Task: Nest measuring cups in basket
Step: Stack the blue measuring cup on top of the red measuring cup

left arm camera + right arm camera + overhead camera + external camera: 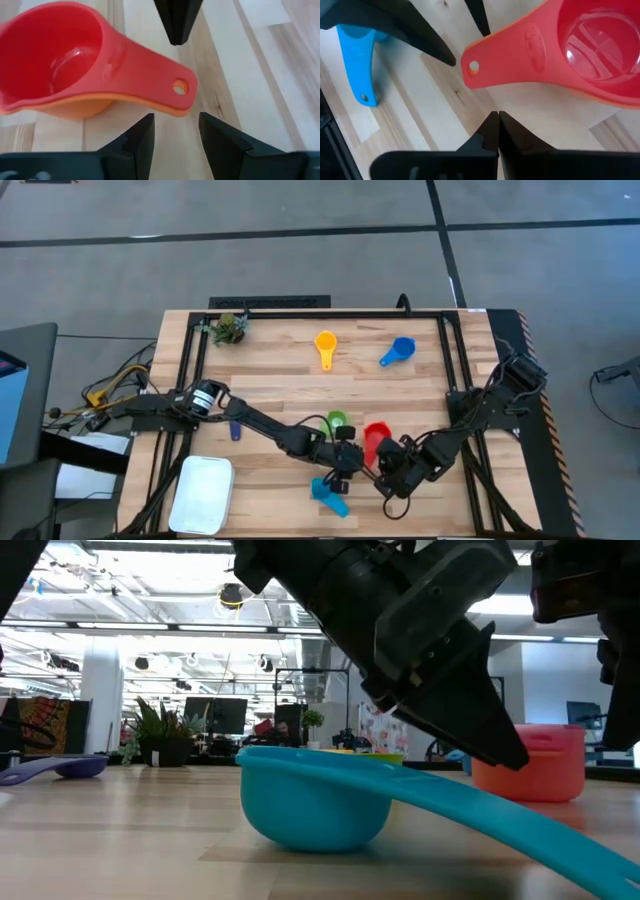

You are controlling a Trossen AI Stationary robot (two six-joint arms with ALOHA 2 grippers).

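Note:
A red measuring cup nested in an orange one (376, 438) rests on its base on the table, right of centre. Its handle end (179, 90) lies between my two grippers. My left gripper (175, 132) is open and empty just short of that handle end, and shows in the high view (354, 463). My right gripper (497, 125) is shut on the opposite side of the handle, and shows in the high view (383, 472). A light blue cup (330, 495) lies near the front edge. The white basket (203, 493) sits at the front left.
A green cup (337, 421) stands beside the red one. A yellow cup (325, 345) and a blue cup (398, 352) lie toward the far edge, and a dark blue one (235, 430) lies left of centre. A small green plant (230, 330) stands at the far left corner.

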